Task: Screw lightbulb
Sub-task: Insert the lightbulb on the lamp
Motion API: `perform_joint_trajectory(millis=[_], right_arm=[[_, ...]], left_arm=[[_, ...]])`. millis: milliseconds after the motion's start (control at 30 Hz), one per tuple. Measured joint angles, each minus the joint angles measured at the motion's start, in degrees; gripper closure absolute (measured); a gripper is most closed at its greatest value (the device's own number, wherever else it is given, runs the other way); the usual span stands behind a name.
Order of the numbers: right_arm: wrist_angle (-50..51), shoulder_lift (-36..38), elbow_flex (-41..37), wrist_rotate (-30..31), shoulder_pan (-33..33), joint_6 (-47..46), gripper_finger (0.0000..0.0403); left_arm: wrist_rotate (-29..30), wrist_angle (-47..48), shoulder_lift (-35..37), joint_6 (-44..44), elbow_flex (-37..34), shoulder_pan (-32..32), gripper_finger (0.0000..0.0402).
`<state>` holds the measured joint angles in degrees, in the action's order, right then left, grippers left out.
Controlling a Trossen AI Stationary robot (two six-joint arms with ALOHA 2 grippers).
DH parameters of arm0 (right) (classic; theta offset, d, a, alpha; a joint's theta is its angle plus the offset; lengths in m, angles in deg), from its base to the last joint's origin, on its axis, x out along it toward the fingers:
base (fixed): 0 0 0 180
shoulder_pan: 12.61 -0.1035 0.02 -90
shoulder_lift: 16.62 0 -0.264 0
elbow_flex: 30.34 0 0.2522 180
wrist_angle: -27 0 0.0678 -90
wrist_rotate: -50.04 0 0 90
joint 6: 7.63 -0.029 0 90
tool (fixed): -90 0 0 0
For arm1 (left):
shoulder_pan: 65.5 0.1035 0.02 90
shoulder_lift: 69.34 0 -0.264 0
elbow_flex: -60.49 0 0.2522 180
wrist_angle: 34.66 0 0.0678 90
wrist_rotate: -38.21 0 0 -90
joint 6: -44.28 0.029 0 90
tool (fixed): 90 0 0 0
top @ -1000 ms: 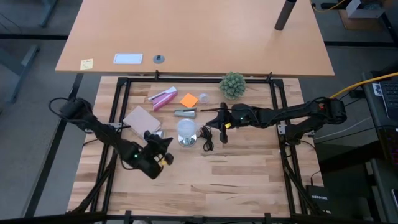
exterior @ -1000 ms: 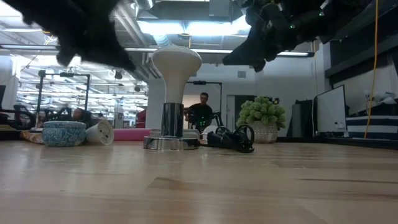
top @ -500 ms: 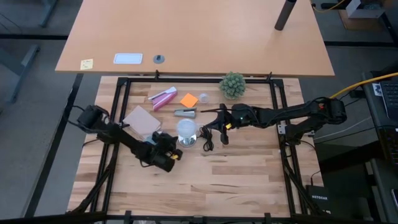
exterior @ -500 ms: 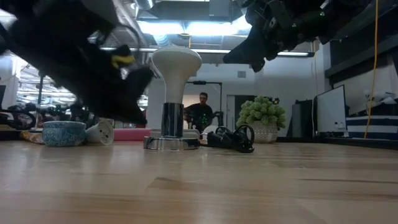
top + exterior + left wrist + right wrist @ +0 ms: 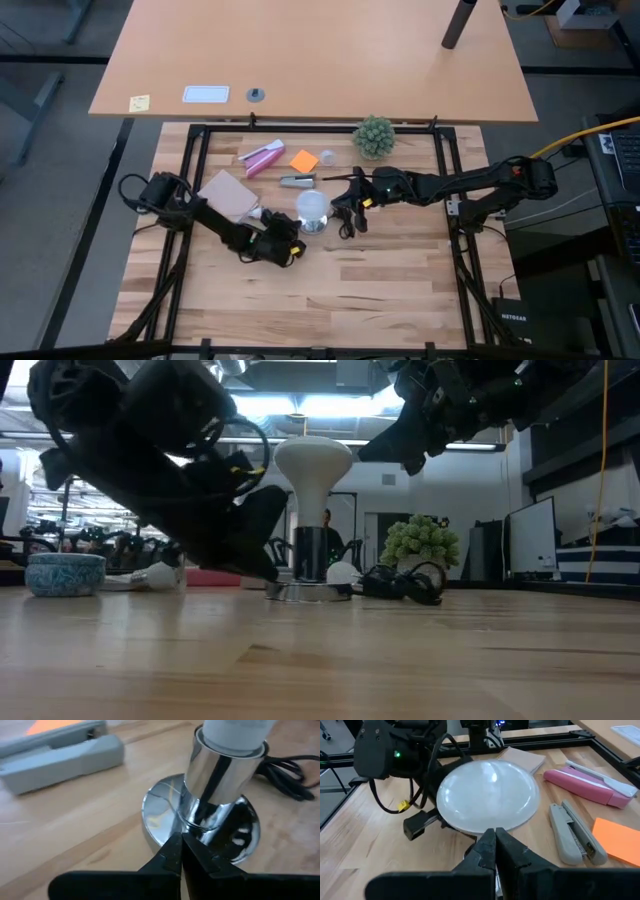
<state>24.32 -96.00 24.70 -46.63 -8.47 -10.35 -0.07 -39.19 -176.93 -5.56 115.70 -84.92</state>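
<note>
White lightbulb stands upright, dome up, in chrome socket.

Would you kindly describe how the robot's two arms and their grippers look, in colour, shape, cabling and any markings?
Both arms are black, slim and jointed. The left gripper has a bulky black housing with a yellow tag, a small green light and looping black cables. The right gripper looks the same: black, with a yellow tag and a green light. Each ends in two dark, tapered fingers. No lettering is legible.

Frosted lightbulb, glossy metal socket
</note>
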Motion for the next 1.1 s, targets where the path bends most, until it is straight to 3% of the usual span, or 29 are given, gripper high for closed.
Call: perform_joint_trajectory(millis=[100,267,600,900,1100], right_arm=[[0.0,0.0,0.0,0.0,0.0,0.0,0.0398],[1.3,1.3,0.0,0.1,0.0,0.0,0.0398],[8.0,7.8,0.0,7.5,0.0,0.1,0.0398],[7.4,6.6,0.0,7.6,0.0,0.1,0.0398],[6.3,5.5,0.0,7.6,0.0,0.1,0.0398]], left_arm=[[-3.2,-2.5,0.0,2.9,0.0,1.3,0.04],[-3.7,-5.0,1.4,7.0,0.0,1.3,0.04],[-3.3,-4.7,10.5,16.1,0.1,-1.5,0.04],[-3.1,-4.6,20.3,28.0,0.1,-4.0,0.04],[-3.2,-3.1,22.0,30.5,0.1,-3.0,0.04]])
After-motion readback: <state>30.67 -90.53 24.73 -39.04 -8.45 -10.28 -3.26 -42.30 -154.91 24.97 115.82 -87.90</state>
